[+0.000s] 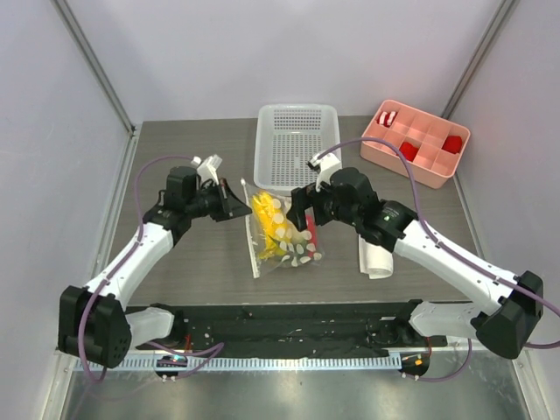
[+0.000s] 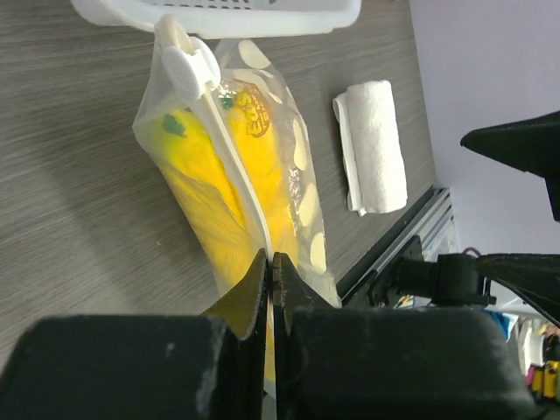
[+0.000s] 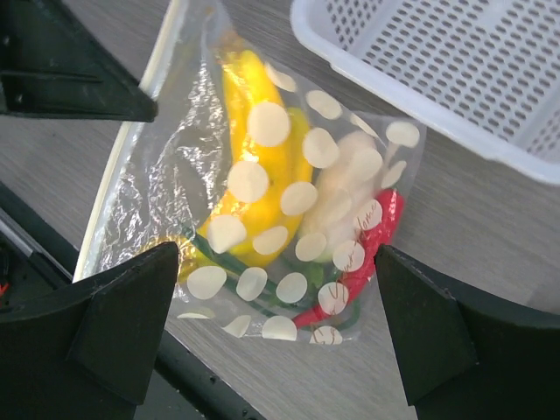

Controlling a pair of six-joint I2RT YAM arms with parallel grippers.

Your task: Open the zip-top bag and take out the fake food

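Observation:
The zip-top bag (image 1: 280,229) hangs from my left gripper in front of the basket, clear with white dots. It holds a yellow banana bunch (image 3: 254,166), a white radish (image 3: 346,197), a red chili (image 3: 372,249) and green stems (image 3: 229,261). My left gripper (image 2: 269,258) is shut on the bag's zip strip (image 2: 229,144), nearer the end with the white slider (image 2: 191,66). In the top view the left gripper (image 1: 238,208) sits at the bag's left edge. My right gripper (image 3: 276,280) is open and empty, its jaws spread over the bag's bottom end (image 1: 304,219).
A white mesh basket (image 1: 297,144) stands just behind the bag. A pink tray (image 1: 418,140) with red blocks is at the back right. A rolled white cloth (image 1: 376,258) lies right of the bag, under the right arm. The black front rail (image 1: 289,319) is close by.

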